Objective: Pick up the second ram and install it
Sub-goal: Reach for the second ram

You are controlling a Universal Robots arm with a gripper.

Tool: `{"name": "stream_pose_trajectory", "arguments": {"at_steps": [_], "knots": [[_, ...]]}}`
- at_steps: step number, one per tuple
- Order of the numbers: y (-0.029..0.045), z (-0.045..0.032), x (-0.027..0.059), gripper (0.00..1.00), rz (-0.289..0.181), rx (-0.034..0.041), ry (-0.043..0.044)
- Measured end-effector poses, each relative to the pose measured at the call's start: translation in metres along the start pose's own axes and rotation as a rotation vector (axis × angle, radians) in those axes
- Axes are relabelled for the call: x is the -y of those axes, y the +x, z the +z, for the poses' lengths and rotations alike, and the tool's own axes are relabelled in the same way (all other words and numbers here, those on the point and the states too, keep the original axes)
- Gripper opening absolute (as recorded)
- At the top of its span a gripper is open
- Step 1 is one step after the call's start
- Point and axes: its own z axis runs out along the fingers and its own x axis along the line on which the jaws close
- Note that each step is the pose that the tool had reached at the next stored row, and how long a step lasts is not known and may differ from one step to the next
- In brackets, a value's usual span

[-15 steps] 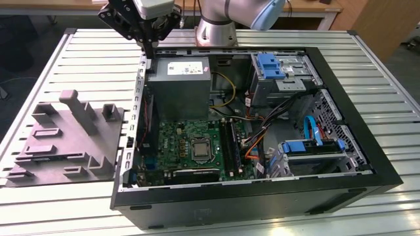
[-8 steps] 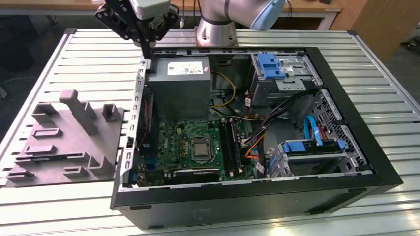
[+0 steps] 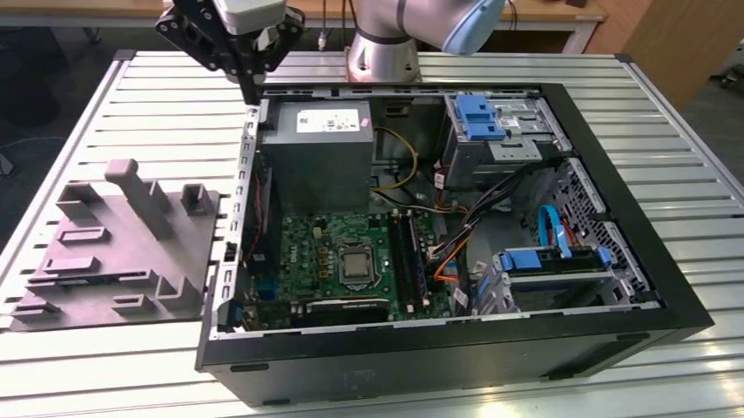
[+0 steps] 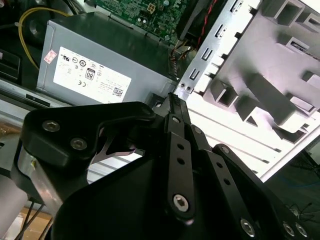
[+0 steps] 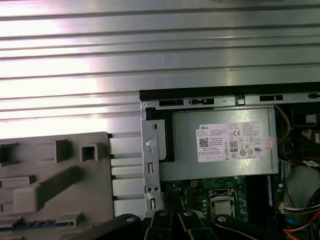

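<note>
As the hand [image 3: 250,92] hangs over the computer case's [image 3: 407,366] upper-left corner, it is closed, gripping nothing.
It is at the exterior view's upper left; a grey tray [image 3: 128,261] rests on the counter [image 3: 152,104] beside the case; where the second ram lies cannot be told.
</note>
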Motion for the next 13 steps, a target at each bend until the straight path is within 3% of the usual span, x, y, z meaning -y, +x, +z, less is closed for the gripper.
{"name": "stream_pose_trajectory", "arguments": {"at_steps": [13], "knots": [[0.0226,-0.0005,0.0017,0.10,0.000,0.0000,0.0000]]}}
